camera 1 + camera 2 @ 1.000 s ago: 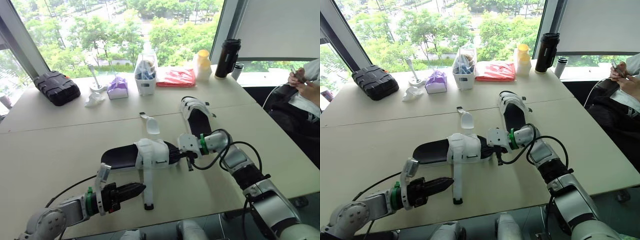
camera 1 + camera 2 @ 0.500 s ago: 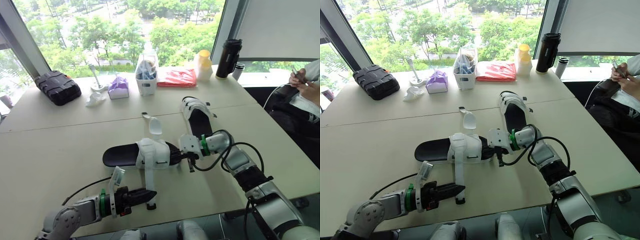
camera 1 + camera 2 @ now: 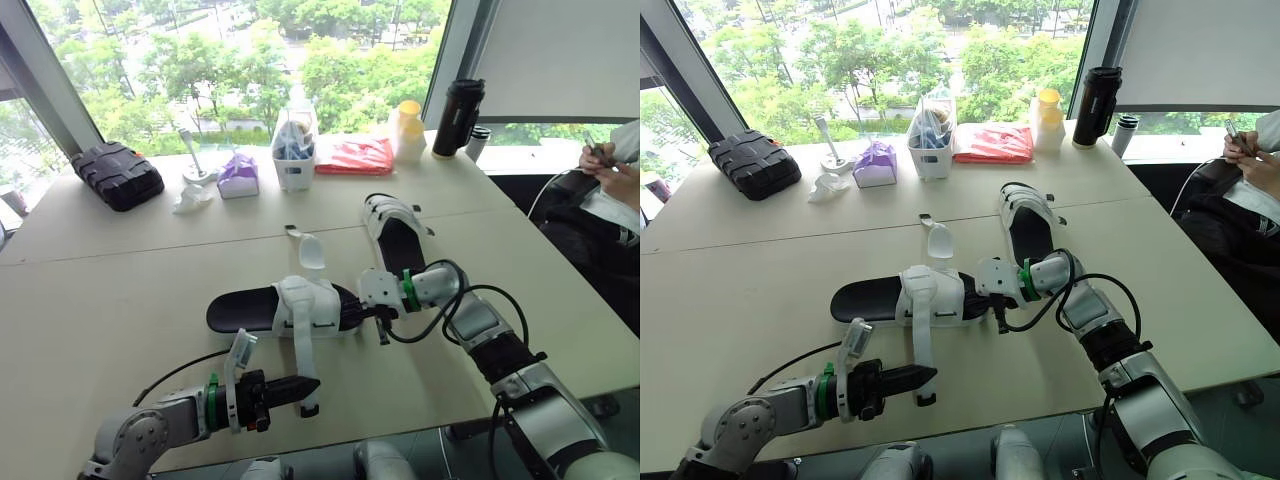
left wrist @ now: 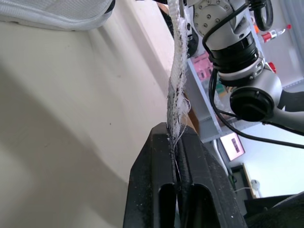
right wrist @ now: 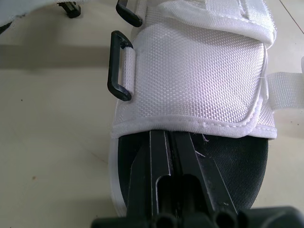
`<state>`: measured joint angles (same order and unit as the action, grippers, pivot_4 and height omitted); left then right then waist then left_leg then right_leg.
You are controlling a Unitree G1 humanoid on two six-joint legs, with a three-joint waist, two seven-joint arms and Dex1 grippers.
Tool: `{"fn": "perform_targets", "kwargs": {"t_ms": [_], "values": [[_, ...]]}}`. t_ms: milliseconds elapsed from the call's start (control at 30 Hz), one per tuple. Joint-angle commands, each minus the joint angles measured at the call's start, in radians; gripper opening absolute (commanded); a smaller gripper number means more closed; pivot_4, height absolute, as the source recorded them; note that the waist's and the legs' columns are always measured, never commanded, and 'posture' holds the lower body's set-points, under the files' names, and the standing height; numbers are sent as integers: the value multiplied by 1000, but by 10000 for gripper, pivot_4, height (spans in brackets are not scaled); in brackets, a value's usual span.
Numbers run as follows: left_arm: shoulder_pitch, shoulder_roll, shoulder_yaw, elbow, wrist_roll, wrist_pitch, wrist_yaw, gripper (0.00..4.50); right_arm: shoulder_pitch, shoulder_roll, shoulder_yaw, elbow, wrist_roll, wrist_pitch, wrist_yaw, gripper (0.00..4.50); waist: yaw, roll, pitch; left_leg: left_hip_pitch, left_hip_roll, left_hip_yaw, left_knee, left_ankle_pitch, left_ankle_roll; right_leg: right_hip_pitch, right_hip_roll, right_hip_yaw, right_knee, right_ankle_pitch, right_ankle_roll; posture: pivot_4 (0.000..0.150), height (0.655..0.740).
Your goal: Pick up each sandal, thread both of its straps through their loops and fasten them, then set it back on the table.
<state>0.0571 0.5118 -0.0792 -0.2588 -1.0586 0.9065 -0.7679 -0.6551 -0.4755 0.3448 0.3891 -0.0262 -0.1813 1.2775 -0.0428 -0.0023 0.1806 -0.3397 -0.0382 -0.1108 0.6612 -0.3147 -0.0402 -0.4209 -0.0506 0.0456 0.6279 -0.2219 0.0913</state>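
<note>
Left end effector (image 3: 305, 384) has slid in along the desk (image 3: 100, 290) and is now clenched on the loose strap (image 3: 303, 352) near its tip, low in the frame. Right end effector (image 5: 164, 135) is clenched too, poked in at the open toe of the sandal (image 3: 250, 312) mid-frame. Threading step, I'd say: next, carry that tip up to the black loop (image 5: 111, 66) without twisting it.

Near sandal (image 3: 245, 312) loose-strapped, far sandal (image 3: 400, 240) flat

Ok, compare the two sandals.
The near sandal lies crosswise, the far sandal points away. The near sandal's strap trails, pinched by the left gripper; none trails from the far sandal. The right gripper pokes into the near sandal, not the far sandal. Both: black sole, white upper.
</note>
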Motion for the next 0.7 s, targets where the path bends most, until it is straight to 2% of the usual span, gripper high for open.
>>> {"fn": "perform_targets", "kwargs": {"t_ms": [33, 200, 333, 533, 700], "values": [[-23, 18, 72, -16, -26, 11, -12, 484, 1, 8, 23, 15, -14, -9, 3, 0, -1, 0, 0, 0, 0, 0, 0, 0, 0, 0, 0, 0, 0, 0, 0, 1500, 7400], [-110, 51, 168, -15, -105, 54, -44, 484, -2, 8, 27, 30, -21, -23, 1, 0, -1, -1, 0, -1, 0, 0, 0, 0, 0, -1, 1, 0, 0, 0, 0, 1500, 7400], [-277, 91, 218, 98, -134, 99, -85, 484, -9, 8, 29, 47, -24, -36, 0, 0, -1, -2, 1, -1, 0, 0, 0, 0, 0, -1, 1, -1, 0, 0, 0, 1500, 7400], [-461, 86, 175, 246, -75, 140, -148, 484, -18, 14, 35, 68, -29, -51, -7, 0, -5, -2, 1, -1, 0, 0, 0, 0, 0, -1, 1, 0, -1, 2, 1, 1500, 7400], [-514, 92, 92, 339, 43, 114, -259, 484, -17, 13, 35, 68, -30, -57, -9, 0, -6, -2, 1, -1, 0, 0, 0, 0, -1, -1, 1, 0, -1, 2, 1, 1500, 7400]]}}
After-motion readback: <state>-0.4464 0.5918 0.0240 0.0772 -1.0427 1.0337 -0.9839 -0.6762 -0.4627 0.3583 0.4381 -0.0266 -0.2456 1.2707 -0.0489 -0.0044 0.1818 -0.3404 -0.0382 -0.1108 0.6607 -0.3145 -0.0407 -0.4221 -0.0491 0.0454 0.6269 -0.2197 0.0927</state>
